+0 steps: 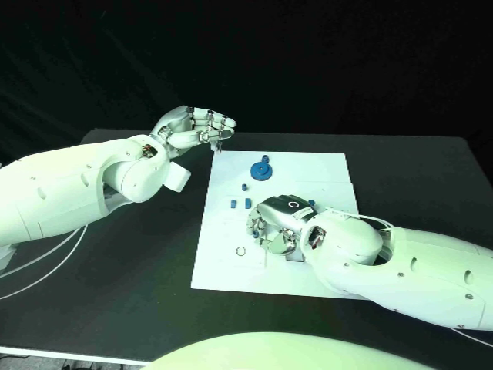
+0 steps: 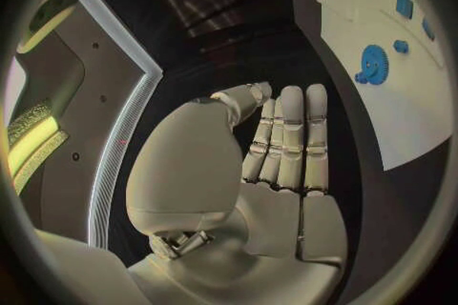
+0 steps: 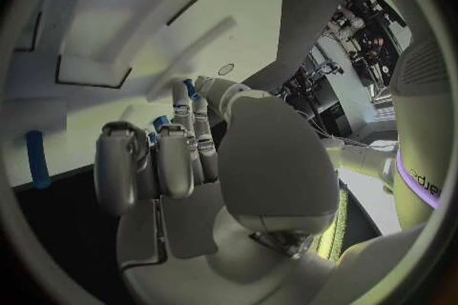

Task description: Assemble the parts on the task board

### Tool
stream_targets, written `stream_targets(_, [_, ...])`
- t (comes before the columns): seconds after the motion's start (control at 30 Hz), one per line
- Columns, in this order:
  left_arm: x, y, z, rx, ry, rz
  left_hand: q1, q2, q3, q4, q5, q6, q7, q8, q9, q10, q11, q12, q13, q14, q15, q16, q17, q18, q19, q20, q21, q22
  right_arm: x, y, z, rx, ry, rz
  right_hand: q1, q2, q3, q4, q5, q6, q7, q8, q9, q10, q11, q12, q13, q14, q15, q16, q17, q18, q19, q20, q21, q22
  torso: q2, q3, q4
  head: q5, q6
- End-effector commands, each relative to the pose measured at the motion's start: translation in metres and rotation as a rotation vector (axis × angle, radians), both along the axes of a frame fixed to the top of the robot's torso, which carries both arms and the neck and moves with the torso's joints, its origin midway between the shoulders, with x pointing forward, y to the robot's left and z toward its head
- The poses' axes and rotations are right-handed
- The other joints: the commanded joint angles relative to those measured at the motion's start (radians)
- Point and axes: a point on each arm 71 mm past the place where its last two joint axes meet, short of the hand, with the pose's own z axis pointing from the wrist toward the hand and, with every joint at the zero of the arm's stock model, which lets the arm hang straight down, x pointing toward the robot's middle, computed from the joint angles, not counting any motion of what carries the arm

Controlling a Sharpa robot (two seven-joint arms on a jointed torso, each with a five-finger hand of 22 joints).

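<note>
Your right hand point(image 1: 278, 225) sat low over the middle of the task board point(image 1: 330, 166), fingers curled down toward the white surface; in the right wrist view small blue bits showed at the fingertips point(image 3: 160, 122), but you could not tell from any view whether they were pinched or merely lying under the hand. Your left hand point(image 1: 193, 128) hovered off the board's 11 o'clock corner, above the black table point(image 1: 424, 169); in the left wrist view its fingers point(image 2: 291, 137) lay straight and close together, holding nothing. The blue gear point(image 1: 262, 169) stood on the board at about 12 o'clock from your right hand, clear of it, and 2 small blue pegs point(image 1: 239, 203) lay just at the hand's 11 o'clock. A longer blue pin point(image 3: 37, 158) rested near the board's edge in the right wrist view. To do this step well, I judged you should have settled the fingertips squarely on 1 peg, confirmed the pinch before lifting, and kept the left hand ready to steady the board, since a loose board would spoil any insertion.
</note>
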Motion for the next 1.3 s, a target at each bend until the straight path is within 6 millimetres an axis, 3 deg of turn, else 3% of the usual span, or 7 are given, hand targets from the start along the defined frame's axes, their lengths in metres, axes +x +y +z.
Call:
stream_targets(0.03, [-0.001,-0.002,0.001,-0.003,-0.002,-0.021,-0.004,0.009,-0.006,0.001,0.002,-0.004,-0.001,0.003,0.001,-0.004,-0.001,0.003,-0.002,-0.003,0.002,0.004,0.001,0.016,-0.003,0.005,-0.005,-0.002,0.001,-0.004,-0.002,0.008,-0.006,-0.022,0.014,-0.014,-0.025,0.0,-0.002,-0.025,-0.003,-0.023,-0.007,-0.067,0.015,0.002,-0.015,0.011,0.014,-0.054,-0.063,0.028,-0.03,0.014,-0.08,0.167,-0.001,0.0003,-0.0012,-0.001,0.003])
stream_targets(0.27, [-0.001,-0.002,0.001,-0.002,0.0,-0.022,-0.004,0.009,-0.006,0.001,0.002,-0.004,-0.001,0.003,0.001,-0.004,-0.001,0.003,-0.002,-0.003,0.002,0.004,0.001,0.016,-0.003,0.005,-0.005,-0.002,-0.002,-0.009,0.003,0.055,-0.027,-0.033,0.028,-0.015,-0.053,-0.002,0.004,-0.041,-0.01,-0.04,-0.012,-0.097,0.021,0.017,-0.015,0.002,0.017,-0.062,-0.079,0.032,-0.038,0.021,-0.1,0.162,0.0,0.0014,0.0007,-0.004,0.008])
stream_targets(0.5, [0.0,-0.002,0.0,-0.001,0.002,-0.023,-0.003,0.01,-0.006,0.0,0.003,-0.005,-0.001,0.004,0.001,-0.006,-0.001,0.003,-0.002,-0.004,0.002,0.005,0.002,0.016,-0.003,0.005,-0.005,-0.001,-0.007,-0.021,0.011,0.085,-0.041,-0.046,0.036,-0.01,-0.057,-0.003,0.013,-0.034,-0.011,-0.04,-0.011,-0.095,0.019,0.032,-0.011,0.005,0.017,-0.054,-0.073,0.029,-0.031,0.022,-0.087,0.165,-0.001,0.0005,-0.0021,-0.007,0.014])
stream_targets(0.87, [-0.001,-0.001,0.0,0.0,0.003,-0.026,-0.003,0.011,-0.006,-0.001,0.003,-0.004,-0.001,0.005,0.002,-0.007,0.0,0.003,-0.002,-0.005,0.002,0.006,0.002,0.016,-0.003,0.005,-0.005,-0.001,0.004,-0.067,0.033,0.065,-0.06,-0.134,0.042,-0.008,-0.058,0.004,0.011,-0.027,-0.006,-0.047,-0.012,-0.09,0.014,0.064,-0.006,0.021,0.012,-0.025,-0.048,0.021,-0.008,0.018,-0.042,0.179,0.0,0.0008,-0.0019,-0.022,0.027])
stream_targets(0.93, [-0.001,-0.001,0.0,0.0,0.003,-0.027,-0.003,0.01,-0.006,-0.002,0.003,-0.005,-0.001,0.005,0.002,-0.008,0.0,0.004,-0.003,-0.005,0.002,0.006,0.002,0.016,-0.003,0.005,-0.005,-0.001,0.01,-0.077,0.036,0.047,-0.063,-0.154,0.038,-0.011,-0.078,0.014,-0.013,-0.045,-0.004,-0.064,-0.018,-0.122,0.019,0.063,-0.011,0.018,0.015,-0.032,-0.06,0.023,-0.011,0.02,-0.054,0.176,0.0,0.0009,-0.0015,-0.025,0.029])
stream_targets(1.07, [-0.001,-0.001,-0.001,0.0,0.004,-0.029,-0.003,0.01,-0.006,-0.002,0.003,-0.005,-0.001,0.005,0.002,-0.008,0.0,0.004,-0.003,-0.005,0.002,0.006,0.002,0.016,-0.003,0.005,-0.005,-0.001,0.018,-0.092,0.04,0.031,-0.075,-0.182,0.045,-0.012,-0.106,0.021,-0.022,-0.047,-0.005,-0.071,-0.02,-0.139,0.021,0.071,-0.013,0.017,0.016,-0.032,-0.063,0.023,-0.012,0.022,-0.059,0.175,0.0,0.0015,-0.0006,-0.028,0.033])
stream_targets(1.3, [-0.001,-0.001,-0.001,0.001,0.006,-0.032,-0.003,0.01,-0.006,-0.002,0.003,-0.005,-0.001,0.005,0.002,-0.008,0.0,0.004,-0.003,-0.005,0.002,0.006,0.002,0.016,-0.003,0.005,-0.005,-0.001,0.026,-0.103,0.042,0.019,-0.087,-0.205,0.1,0.011,-0.226,0.065,-0.037,-0.046,-0.012,-0.092,-0.028,-0.192,0.027,0.105,-0.021,0.01,0.023,-0.036,-0.081,0.028,-0.021,0.027,-0.09,0.168,0.001,0.0021,0.0004,-0.031,0.035])
